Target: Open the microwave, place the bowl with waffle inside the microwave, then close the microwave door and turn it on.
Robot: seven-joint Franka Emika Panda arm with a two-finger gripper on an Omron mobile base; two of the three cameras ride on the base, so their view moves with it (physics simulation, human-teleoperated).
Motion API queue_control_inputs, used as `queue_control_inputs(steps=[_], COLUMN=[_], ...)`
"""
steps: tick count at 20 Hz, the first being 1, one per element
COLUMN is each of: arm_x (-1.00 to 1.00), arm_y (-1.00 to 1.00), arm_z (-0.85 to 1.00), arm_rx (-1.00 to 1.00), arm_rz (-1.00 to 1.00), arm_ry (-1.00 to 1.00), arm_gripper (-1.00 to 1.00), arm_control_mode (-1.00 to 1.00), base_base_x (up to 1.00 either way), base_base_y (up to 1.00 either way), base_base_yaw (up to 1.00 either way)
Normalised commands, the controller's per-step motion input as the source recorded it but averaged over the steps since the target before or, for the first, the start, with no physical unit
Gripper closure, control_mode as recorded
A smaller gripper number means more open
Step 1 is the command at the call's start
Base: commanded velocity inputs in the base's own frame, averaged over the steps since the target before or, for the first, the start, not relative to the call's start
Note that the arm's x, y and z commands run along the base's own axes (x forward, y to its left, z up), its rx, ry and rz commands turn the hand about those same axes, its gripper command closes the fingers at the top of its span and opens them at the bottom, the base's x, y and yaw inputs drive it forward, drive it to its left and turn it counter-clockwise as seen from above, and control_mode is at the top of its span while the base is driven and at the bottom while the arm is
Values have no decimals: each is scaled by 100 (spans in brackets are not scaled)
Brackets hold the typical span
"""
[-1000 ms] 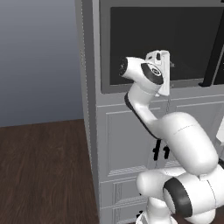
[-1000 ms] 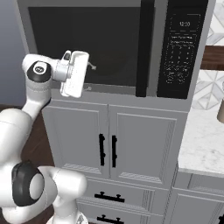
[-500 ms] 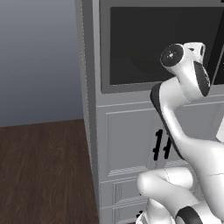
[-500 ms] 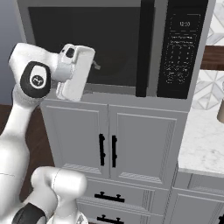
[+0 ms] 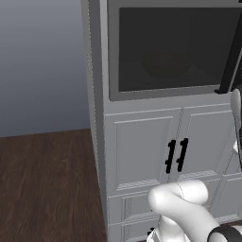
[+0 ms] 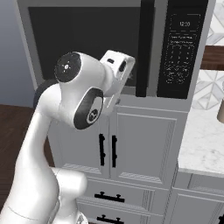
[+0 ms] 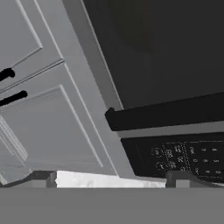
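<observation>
Approaching the wide grey-framed dark-glass microwave door (image 7: 166, 57), shut, the two-finger gripper (image 7: 111, 177) is spread wide and empty. Its long black bar handle (image 7: 166, 114) lies just beyond the fingertips (image 7: 43, 178); rigid, probably stiff-hinged, best grasped mid-bar.

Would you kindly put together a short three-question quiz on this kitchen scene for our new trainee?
1. True or false: the microwave door is shut.
2. Which side of the door carries the black bar handle, seen from the right base view? A) the edge next to the keypad B) the edge far from the keypad C) the top edge
3. Fill in: in the hand view, the two spread fingertips of the gripper hold ____.

Key: 1. true. 2. A. 3. nothing; the gripper is open, pointing toward the handle's lower end above the grey cupboard doors.
</observation>
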Motion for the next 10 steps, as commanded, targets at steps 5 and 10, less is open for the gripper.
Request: queue_control_inputs(steps=[5,10], arm_x=[7,36], arm_y=[-79,-50], arm_z=[-4,-30], arm_rx=[1,1], arm_rz=[38,19], arm_ry=[-17,-1], arm_gripper=[-100,-100], arm_control_mode=[-100,-100], base_base_x=[0,0], base_base_y=[0,0], base_base_yaw=[0,0])
